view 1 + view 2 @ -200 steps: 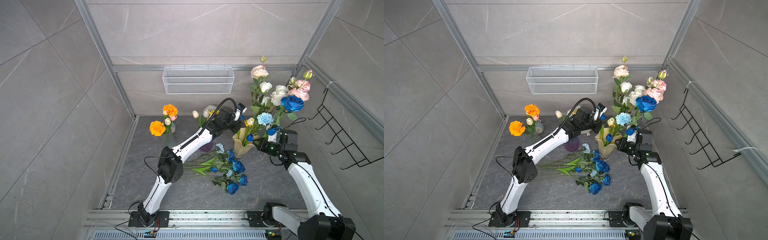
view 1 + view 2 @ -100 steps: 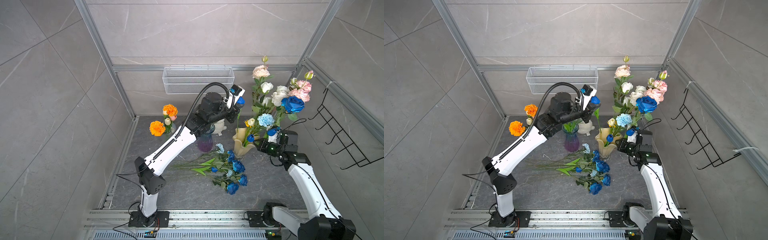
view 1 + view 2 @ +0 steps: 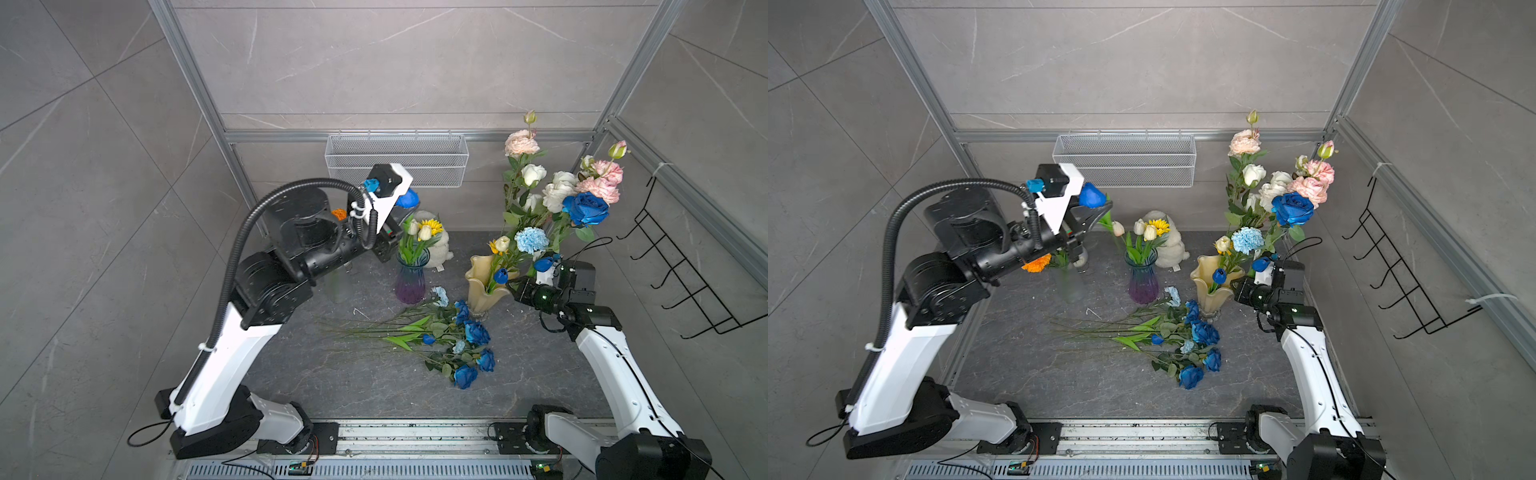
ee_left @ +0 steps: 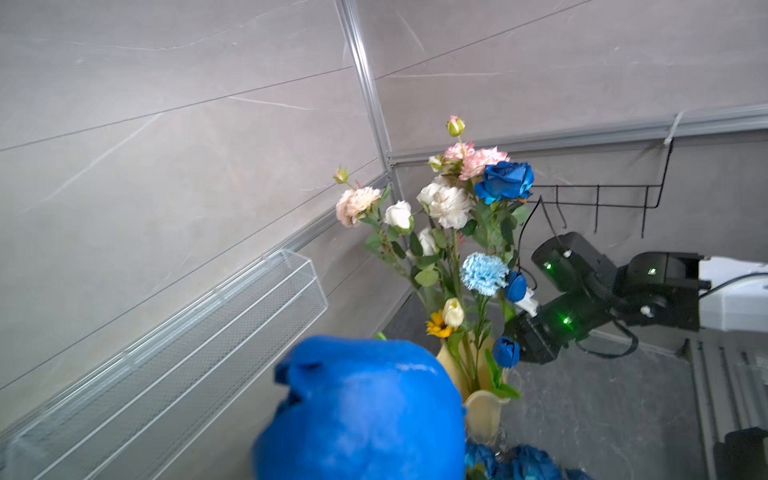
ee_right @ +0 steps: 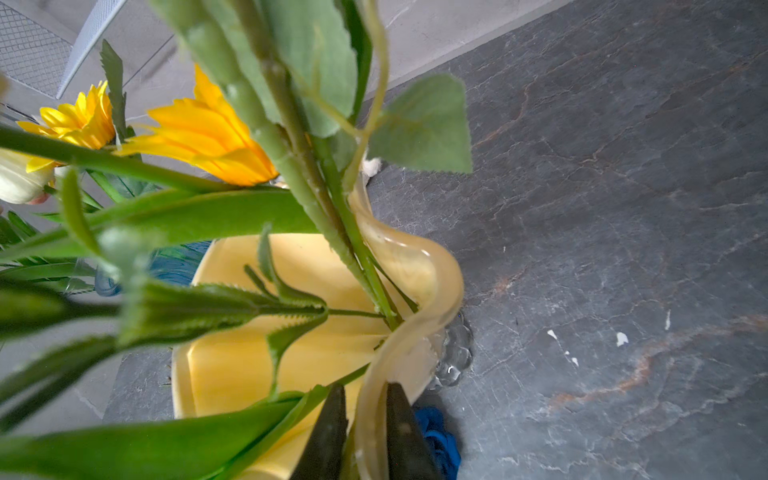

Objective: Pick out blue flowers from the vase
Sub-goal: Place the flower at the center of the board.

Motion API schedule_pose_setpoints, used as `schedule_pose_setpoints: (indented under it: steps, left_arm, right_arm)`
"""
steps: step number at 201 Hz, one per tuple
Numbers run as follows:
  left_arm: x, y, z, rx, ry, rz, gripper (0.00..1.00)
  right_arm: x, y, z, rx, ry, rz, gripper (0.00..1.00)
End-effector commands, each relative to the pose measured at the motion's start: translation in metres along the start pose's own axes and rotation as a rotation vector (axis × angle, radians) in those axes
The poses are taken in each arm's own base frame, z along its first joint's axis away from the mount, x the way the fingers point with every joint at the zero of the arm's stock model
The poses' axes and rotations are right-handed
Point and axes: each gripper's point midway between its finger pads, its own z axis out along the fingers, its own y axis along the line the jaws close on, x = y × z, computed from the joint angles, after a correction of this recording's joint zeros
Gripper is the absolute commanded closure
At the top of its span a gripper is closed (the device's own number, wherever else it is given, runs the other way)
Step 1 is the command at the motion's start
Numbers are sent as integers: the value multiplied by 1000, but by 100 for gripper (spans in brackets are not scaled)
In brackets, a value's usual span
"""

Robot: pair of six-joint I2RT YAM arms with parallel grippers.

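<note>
1. Now, in both top views the left gripper [image 3: 1100, 210] is clamped on a blue tulip [image 3: 1092, 195], high over the purple vase [image 3: 1143, 282]; picked blue flowers [image 3: 465, 332] lie on the table [image 3: 332, 386].
2. Left wrist: the tulip fills the foreground; a blue rose [image 4: 505, 180] waits in the yellow vase [image 4: 482, 411].
3. Right wrist: the right gripper [image 5: 365, 432] pinches that vase's rim. I reckon the tulip's trailing stem could snag and tip the purple vase.
</note>
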Motion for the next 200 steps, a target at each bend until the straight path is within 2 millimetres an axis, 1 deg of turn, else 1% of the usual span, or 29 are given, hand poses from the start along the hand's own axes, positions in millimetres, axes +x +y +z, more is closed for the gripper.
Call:
schedule_pose_setpoints:
  steps: [1,16,24,40,41,46,53,61,89,123,141,156,169,197,200]
  left_arm:
    - [104,0,0,-61,403,152,100]
    - [151,-8,1,-68,546,211,100]
    - [171,-15,2,-61,598,236,100]
    - [216,-30,10,-36,684,286,100]
    - [214,-30,11,-39,675,286,100]
    - [230,-37,14,-25,704,312,100]
    - [246,-45,19,-11,729,348,100]
    - [261,-55,25,7,752,384,100]
    - [304,-92,46,98,823,451,100]
    - [367,-126,66,187,914,501,100]
    - [388,-141,77,223,914,488,100]
    - [401,-150,85,236,920,468,95]
    - [409,-155,91,243,924,459,92]
    - [420,-163,100,255,926,447,88]
    - [421,-164,101,257,926,444,88]
  right_arm:
    - [-6,25,-7,-97,7,26,100]
    - [-6,26,-8,-100,7,26,100]
    - [-7,26,-9,-101,5,24,100]
    - [-7,27,-10,-101,5,19,100]
    - [-7,27,-10,-101,4,18,100]
    - [-7,27,-10,-101,6,19,100]
    - [-7,28,-11,-102,8,16,100]
    - [-8,29,-12,-104,7,14,100]
    - [-6,29,-14,-104,7,10,100]
    - [-1,28,-14,-107,18,17,100]
    - [-1,29,-15,-106,14,17,100]
    - [0,30,-16,-109,15,19,100]
    - [0,30,-17,-108,14,16,100]
    - [0,30,-19,-105,7,15,100]
    - [-1,30,-20,-104,5,15,99]
